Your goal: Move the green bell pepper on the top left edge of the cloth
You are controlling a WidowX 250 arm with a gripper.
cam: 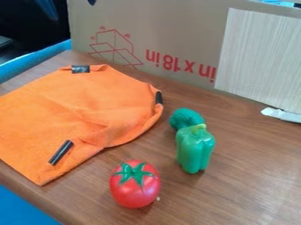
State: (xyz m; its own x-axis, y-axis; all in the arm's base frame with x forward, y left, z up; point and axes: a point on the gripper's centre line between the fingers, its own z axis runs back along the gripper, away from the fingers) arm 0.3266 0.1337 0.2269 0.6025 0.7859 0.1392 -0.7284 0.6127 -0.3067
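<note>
In the camera view, a small dark tip at the top edge, left of the middle, is perhaps part of the hand (92, 2), and I cannot tell how far open it is or what it holds. The green pepper (195, 149) stands on the surface (250, 180), off the orange cloth (70, 105), long axis upright, stem up.

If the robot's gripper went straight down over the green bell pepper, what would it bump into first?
Probably the light green stem on top of the bell pepper. The darker green toy just behind might get brushed too; their spacing is hard to judge here.
</note>
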